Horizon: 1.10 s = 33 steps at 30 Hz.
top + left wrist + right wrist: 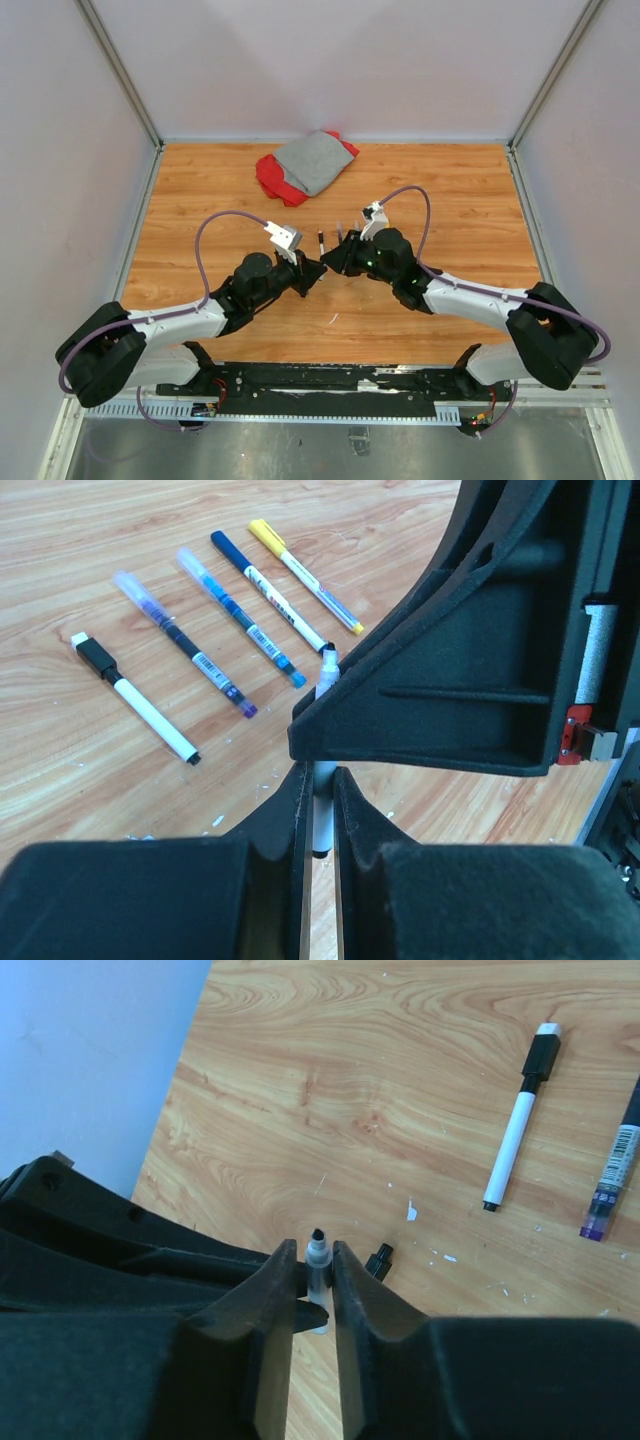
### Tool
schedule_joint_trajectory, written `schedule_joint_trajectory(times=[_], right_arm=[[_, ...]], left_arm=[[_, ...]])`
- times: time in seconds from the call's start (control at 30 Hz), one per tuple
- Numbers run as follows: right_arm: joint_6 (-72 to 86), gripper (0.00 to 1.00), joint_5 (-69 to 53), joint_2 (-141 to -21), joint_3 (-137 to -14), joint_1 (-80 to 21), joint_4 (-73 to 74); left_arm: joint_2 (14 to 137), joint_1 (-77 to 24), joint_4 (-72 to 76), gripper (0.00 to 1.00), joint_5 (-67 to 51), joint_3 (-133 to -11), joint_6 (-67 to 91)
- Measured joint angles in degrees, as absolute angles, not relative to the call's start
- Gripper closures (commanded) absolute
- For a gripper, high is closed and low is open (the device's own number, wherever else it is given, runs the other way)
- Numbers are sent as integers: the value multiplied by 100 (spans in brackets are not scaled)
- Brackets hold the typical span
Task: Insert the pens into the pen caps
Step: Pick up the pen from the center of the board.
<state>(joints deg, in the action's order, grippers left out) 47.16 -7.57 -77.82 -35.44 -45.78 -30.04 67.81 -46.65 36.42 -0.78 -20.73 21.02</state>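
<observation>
Looking in, I see my left gripper (318, 780) pinching a bare-tipped pen (322, 818) upright. My right gripper (313, 1256) is narrow around it; I can't tell if it grips. A black cap (379, 1260) lies just beside that pen.

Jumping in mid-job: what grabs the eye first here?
Centre stage, the left gripper clamps an uncapped pen, the right gripper flanking its tip. A small black cap lies on the table just beside them. Beyond lies a row of five pens, and a red-and-grey cloth sits at the far edge.
</observation>
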Motion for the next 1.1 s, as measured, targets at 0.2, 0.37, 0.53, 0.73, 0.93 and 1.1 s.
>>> schedule_joint_trajectory(times=[0.2, 0.37, 0.53, 0.73, 0.93, 1.1], right_arm=[[4748, 100, -733, -7824, -3544, -4576, -3020], [4757, 99, -753, -7819, -3544, -4578, -3024], [4757, 99, -755, -7743, -3544, -4578, -3024], [4755, 99, -755, -7612, -3544, -4578, -3050], [4755, 99, -757, -7570, -3544, -4578, -3081], [4737, 82, -755, -7566, -3544, -4578, -3083]], left_arm=[[6788, -4665, 3662, 78, -58, -2080, 2102], [6810, -4670, 3677, 64, -58, -2091, 2091], [6871, -4672, 3682, 65, -73, -2123, 2104], [6910, -4672, 3682, 72, -78, -2145, 2102], [6930, -4692, 3726, 95, -163, -2176, 2108], [6930, -4703, 3719, 100, -156, -2185, 2082]])
